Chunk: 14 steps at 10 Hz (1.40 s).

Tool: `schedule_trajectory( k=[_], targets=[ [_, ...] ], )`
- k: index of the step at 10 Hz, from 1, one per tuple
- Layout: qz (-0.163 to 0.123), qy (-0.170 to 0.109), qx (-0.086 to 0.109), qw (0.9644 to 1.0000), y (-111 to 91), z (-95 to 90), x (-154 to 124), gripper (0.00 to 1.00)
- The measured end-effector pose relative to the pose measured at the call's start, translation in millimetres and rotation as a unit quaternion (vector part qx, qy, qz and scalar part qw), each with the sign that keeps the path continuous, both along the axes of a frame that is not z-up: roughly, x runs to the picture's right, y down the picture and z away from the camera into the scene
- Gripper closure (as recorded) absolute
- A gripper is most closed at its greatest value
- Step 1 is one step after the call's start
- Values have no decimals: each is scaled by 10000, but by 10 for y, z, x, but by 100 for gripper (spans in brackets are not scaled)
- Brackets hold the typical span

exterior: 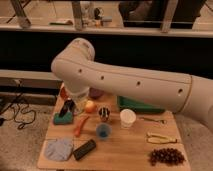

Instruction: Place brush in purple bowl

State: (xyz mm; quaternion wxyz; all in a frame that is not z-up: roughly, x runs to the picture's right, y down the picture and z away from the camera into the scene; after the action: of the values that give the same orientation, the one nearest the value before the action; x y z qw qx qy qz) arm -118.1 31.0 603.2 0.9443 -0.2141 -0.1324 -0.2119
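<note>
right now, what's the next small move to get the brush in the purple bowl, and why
Probably carry it across and back toward the purple bowl, without lowering. The gripper looks shut on the brush and hangs over the green sponge, not the bowl. The bowl peeks out behind the arm, past the orange fruit, so letting go here would miss.

My arm (pixel 125 82) is cream-white with a row of small dark dots. My gripper (pixel 66 108) hangs over the green sponge (pixel 59 120) at the left of the pale wooden table (pixel 125 156). The carrot (pixel 81 125) is orange, the small cup (pixel 103 131) blue, the paper cup (pixel 127 119) white, the block (pixel 85 149) black, the cloth (pixel 59 148) grey-blue, the grapes (pixel 167 156) dark red, the tray (pixel 142 106) green, and the purple bowl (pixel 96 93) dusky purple.
</note>
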Motion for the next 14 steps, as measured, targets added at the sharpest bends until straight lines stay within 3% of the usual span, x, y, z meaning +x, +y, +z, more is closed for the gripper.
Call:
schedule_trajectory(
  k=[3, 4, 10, 14],
  targets=[
    [161, -21, 174, 9997, -535, 275, 14, 100],
    [197, -4, 180, 9996, -619, 328, 40, 100],
    [232, 10, 192, 9995, -655, 356, 68, 100],
    [498, -45, 279, 9984, -784, 600, -84, 100]
  ],
)
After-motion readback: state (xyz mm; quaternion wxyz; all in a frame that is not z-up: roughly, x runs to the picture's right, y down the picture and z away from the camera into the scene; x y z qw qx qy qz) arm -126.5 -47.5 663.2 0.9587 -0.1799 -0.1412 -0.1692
